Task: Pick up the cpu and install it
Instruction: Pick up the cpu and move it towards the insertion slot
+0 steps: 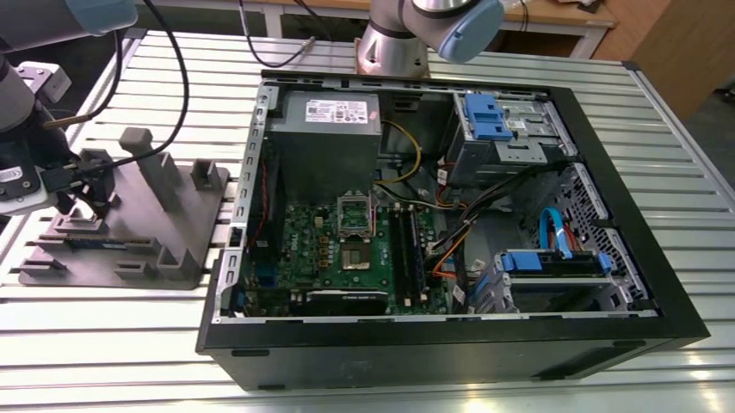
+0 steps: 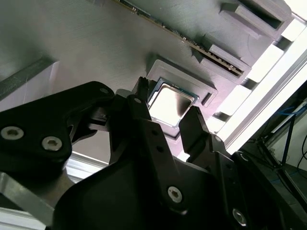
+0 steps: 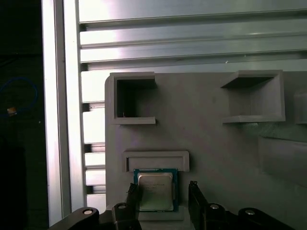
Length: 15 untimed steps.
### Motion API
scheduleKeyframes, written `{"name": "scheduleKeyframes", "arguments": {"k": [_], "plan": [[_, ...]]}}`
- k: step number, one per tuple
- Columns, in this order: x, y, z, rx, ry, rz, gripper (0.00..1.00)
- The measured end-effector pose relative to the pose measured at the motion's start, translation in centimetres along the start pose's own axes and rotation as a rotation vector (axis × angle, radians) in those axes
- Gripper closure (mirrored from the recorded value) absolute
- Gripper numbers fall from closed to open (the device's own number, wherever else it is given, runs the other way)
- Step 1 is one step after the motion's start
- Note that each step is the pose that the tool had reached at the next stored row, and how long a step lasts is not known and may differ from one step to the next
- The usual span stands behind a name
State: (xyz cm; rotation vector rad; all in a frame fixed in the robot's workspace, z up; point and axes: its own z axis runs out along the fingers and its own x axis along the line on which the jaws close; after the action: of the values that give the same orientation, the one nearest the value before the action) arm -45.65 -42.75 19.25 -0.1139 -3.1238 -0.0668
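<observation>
The gripper [image 3: 163, 192] hangs over the grey holder tray [image 1: 172, 225] on the desk [image 1: 115, 344], its fingers [image 3: 195, 203] spread with one on each side of the cpu [image 3: 154, 190]. The cpu lies flat between them in a shallow pocket of the tray, silvery top up. In the second wrist view the cpu [image 2: 171, 102] likewise sits between the two dark tips of the gripper [image 2: 168, 102], and nothing is pinched yet. In the first wrist view one finger seems nearer its edge of the chip than the other, so the grasp probably wants centring first, so that both pads meet the chip together and do not shove it against the pocket wall. The pocket's raised rim lies just beyond the fingertips, and the tips likely have to go low enough to catch the chip's thin edges without jamming on that rim. A gentle, level squeeze and a straight lift should keep it from tilting. The open computer case [image 1: 402, 361], with the socket [image 1: 354, 220] on its motherboard, stands well apart from the gripper [image 1: 81, 200], beyond the tray.
</observation>
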Motion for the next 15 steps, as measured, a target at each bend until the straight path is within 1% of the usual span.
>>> {"name": "scheduleKeyframes", "arguments": {"k": [7,8,11,15], "plan": [[0.0,0.0,0.01,0.0,-0.0001,0.0,0.45],[0.0,0.0,0.0,0.0,-0.0001,0.0,0.4],[-0.01,0.0,0.07,-0.0001,-0.0002,-0.002,0.4],[0.05,0.1,0.24,0.0002,0.0005,-0.015,0.4]]}}
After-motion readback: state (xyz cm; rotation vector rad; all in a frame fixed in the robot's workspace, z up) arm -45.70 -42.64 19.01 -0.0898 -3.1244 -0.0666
